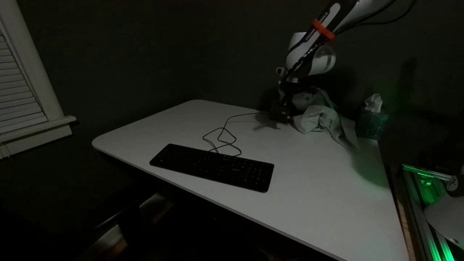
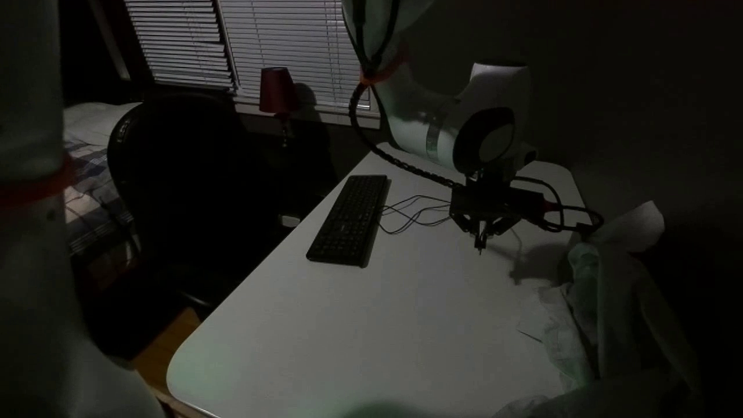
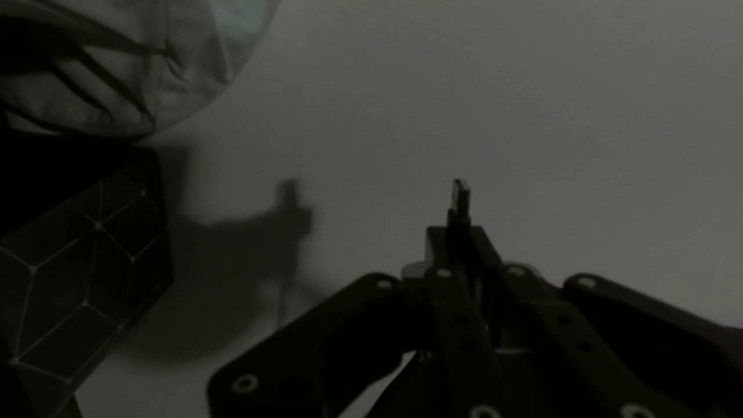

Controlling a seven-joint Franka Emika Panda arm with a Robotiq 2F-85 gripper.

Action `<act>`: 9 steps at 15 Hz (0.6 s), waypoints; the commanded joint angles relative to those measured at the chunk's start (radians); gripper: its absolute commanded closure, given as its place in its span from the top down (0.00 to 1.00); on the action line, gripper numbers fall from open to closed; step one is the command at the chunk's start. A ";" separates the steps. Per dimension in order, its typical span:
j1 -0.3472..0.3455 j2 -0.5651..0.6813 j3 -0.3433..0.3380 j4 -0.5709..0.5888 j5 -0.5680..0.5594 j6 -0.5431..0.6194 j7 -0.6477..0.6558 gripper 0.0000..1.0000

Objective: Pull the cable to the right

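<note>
The cable (image 1: 235,138) is a thin dark cord that leaves the back of the black keyboard in loose loops on the white table. It runs from there to my gripper (image 1: 286,118) and also shows in an exterior view (image 2: 395,233). My gripper (image 2: 480,239) is low over the table and points down. In the wrist view my fingertips (image 3: 461,247) are closed together around the cable's end. A small metal-tipped plug of the cable (image 3: 460,198) sticks out past the tips. The stretch of cable close to the gripper is partly hidden by the hand.
The keyboard (image 1: 214,166) lies near the table's edge. A crumpled pale cloth (image 1: 317,117) lies close beside the gripper. A patterned tissue box (image 1: 372,123) stands behind it and shows in the wrist view (image 3: 87,278). A dark chair (image 2: 180,191) stands by the table.
</note>
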 commanded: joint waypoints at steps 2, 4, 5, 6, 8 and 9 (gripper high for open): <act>-0.182 -0.161 0.138 -0.195 0.214 -0.041 -0.347 0.02; -0.154 -0.182 0.066 -0.220 0.304 -0.132 -0.497 0.02; -0.155 -0.190 0.036 -0.229 0.311 -0.186 -0.534 0.02; -0.150 -0.190 0.002 -0.229 0.318 -0.249 -0.582 0.02; -0.136 -0.176 -0.078 -0.219 0.260 -0.365 -0.596 0.02; -0.133 -0.165 -0.112 -0.208 0.232 -0.430 -0.598 0.02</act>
